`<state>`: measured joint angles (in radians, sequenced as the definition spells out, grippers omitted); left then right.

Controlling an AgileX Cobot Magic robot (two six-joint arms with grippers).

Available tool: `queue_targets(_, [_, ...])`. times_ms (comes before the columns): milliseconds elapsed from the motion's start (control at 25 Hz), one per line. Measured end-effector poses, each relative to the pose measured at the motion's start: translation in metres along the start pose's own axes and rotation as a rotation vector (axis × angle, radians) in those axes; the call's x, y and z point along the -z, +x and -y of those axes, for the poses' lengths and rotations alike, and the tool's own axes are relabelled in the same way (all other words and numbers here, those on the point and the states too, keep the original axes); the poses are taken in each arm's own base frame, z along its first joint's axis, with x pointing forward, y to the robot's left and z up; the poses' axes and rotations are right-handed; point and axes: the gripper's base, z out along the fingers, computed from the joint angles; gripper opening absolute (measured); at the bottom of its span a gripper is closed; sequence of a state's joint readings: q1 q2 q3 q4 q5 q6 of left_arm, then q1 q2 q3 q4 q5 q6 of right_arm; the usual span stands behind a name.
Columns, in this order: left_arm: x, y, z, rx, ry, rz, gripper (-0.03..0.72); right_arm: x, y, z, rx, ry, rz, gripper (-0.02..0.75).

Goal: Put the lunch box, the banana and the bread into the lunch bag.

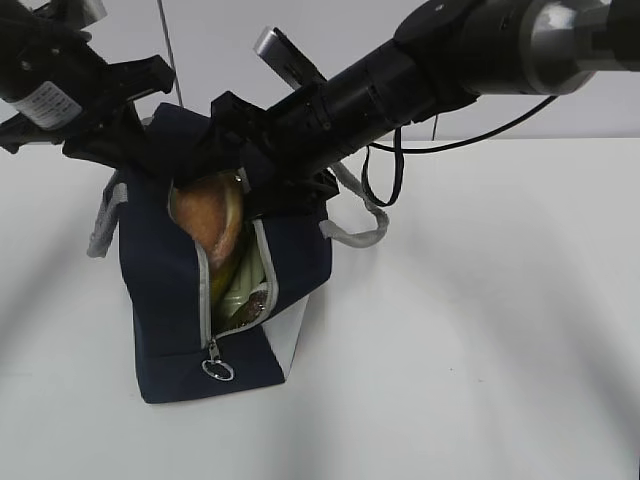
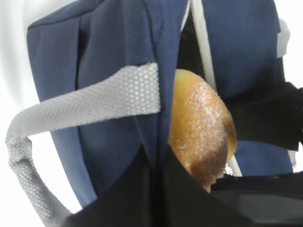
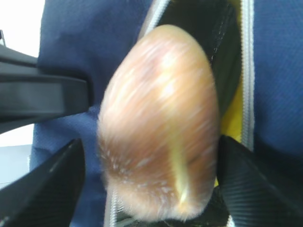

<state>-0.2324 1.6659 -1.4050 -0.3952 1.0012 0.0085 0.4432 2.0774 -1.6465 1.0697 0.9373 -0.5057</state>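
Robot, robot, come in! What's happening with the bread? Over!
Right gripper around bread, bread halfway into lunch bag. Left gripper holds bag's edge. Banana inside. Nothing blocking.

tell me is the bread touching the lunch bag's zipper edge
Touching. In the left wrist view the bread sits wedged in the lunch bag opening, its crust pressed against the zipper edge.

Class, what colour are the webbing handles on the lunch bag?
Grey: the webbing handles on the navy lunch bag show best in the left wrist view.

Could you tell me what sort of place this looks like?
Probably a lab test bench: a bare white table against a plain wall, two black robot arms, and only a staged lunch bag with bread.
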Motion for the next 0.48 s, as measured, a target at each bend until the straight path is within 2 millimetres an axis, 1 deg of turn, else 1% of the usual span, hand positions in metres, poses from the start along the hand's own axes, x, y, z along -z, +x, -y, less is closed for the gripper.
queue_targets(200, [0.0,0.0,0.0,0.0,0.0,0.0,-0.003,0.01,-0.006,-0.005,0.112,0.062,-0.028,0.659])
queue_targets(480, [0.0,0.0,0.0,0.0,0.0,0.0,-0.003,0.043,-0.013,-0.024,0.264,0.229,-0.057,0.657])
